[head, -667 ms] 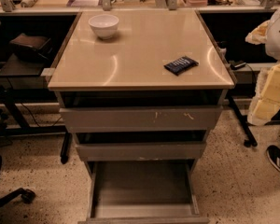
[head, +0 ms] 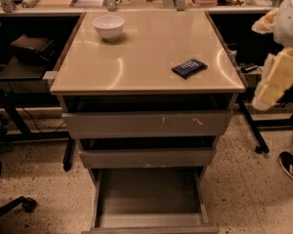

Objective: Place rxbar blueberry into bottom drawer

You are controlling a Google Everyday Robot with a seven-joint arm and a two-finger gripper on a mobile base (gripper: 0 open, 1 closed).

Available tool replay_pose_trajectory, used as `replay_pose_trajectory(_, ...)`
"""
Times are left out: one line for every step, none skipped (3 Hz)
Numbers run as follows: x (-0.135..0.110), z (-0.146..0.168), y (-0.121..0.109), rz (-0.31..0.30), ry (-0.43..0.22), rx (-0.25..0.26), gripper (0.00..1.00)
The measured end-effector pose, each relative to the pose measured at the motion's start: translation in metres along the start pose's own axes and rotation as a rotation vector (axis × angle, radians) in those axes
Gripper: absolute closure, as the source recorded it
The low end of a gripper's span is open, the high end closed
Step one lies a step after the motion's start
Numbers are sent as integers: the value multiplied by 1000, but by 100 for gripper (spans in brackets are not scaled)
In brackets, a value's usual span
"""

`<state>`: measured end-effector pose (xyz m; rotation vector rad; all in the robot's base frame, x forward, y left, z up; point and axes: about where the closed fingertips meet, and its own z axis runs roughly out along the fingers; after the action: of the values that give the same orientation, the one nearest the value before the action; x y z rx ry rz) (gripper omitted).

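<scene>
The rxbar blueberry (head: 189, 68) lies flat on the tan surface (head: 136, 57) near its front right corner; the bottom drawer (head: 149, 194) stands pulled out below; the pale end effector (head: 273, 82) hangs beyond the right edge, apart from the bar, openness impossible to tell; a white bowl (head: 108, 27) sits back left.

rxbar (head: 189, 68) (tabletop), bottom drawer (head: 149, 193) open, tool (head: 276, 79) right

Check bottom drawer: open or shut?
Open: the bottom drawer is pulled well forward, its bare floor showing. The rxbar lies on the tabletop; the gripper hangs right of it.
</scene>
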<state>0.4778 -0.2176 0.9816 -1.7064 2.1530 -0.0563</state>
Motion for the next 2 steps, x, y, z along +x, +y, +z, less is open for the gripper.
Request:
replay_pose_trajectory(-12, 41, -62, -23, -113, -54, 0)
replay_pose_trajectory(-22, 80, -107, 11, -212, -127, 0)
